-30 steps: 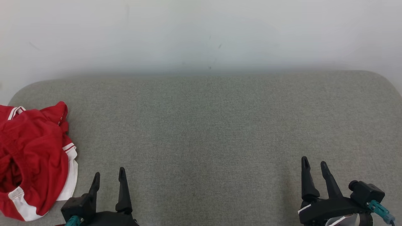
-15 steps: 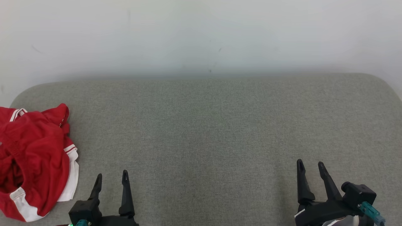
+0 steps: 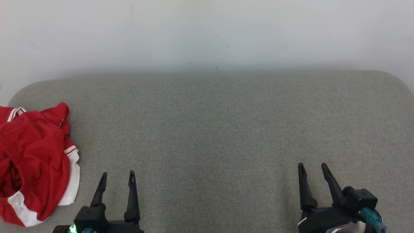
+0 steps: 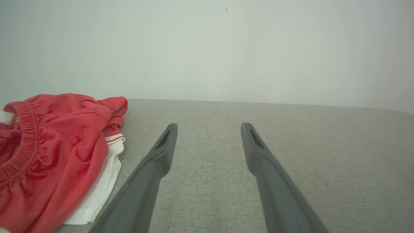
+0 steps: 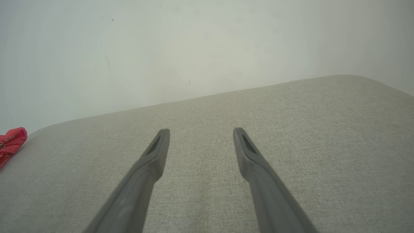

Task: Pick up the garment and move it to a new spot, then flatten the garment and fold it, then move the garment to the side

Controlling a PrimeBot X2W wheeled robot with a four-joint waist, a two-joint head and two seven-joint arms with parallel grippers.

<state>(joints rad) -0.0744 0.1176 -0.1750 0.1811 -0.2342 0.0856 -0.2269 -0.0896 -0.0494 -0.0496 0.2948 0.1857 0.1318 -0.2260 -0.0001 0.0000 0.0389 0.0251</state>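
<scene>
Lying in a crumpled heap at the far left end of the grey table (image 3: 210, 129), the red garment (image 3: 35, 161) with white trim is bunched on itself, its elastic waistband (image 4: 24, 136) gaping open in the left wrist view, so none of it is flat or folded yet. Both arms hover low at the near edge with nothing in them. The left pincer (image 3: 118, 173) has its fingers spread wide and sits just beside the heap — probably the one best placed for the first grab. The right pincer (image 3: 312, 165), equally spread, is well apart from the cloth. The broad bare middle of the table looks like the sensible new spot — room enough to spread the fabric.
</scene>
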